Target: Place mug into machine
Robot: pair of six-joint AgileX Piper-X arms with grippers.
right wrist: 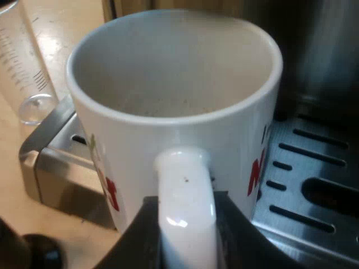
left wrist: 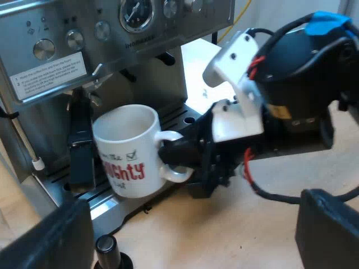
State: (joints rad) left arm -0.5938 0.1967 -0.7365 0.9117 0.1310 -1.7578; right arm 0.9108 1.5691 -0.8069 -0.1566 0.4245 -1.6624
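On the mug (left wrist: 126,151) the red lettering curves out of sight round the side; the right gripper (right wrist: 185,235) has its fingers cut off by the edge beside the handle; the glass (right wrist: 25,61) is cut by the edge; print on the machine (left wrist: 162,78) label is too small to read.

Coffee station, steel espresso machine (left wrist: 84,33), measuring glass (right wrist: 22,61), pale wooden tabletop (left wrist: 224,235)

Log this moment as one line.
mug: upright, at espresso machine drip tray | right gripper: shut on its handle | seated: unclear | release: not yet done
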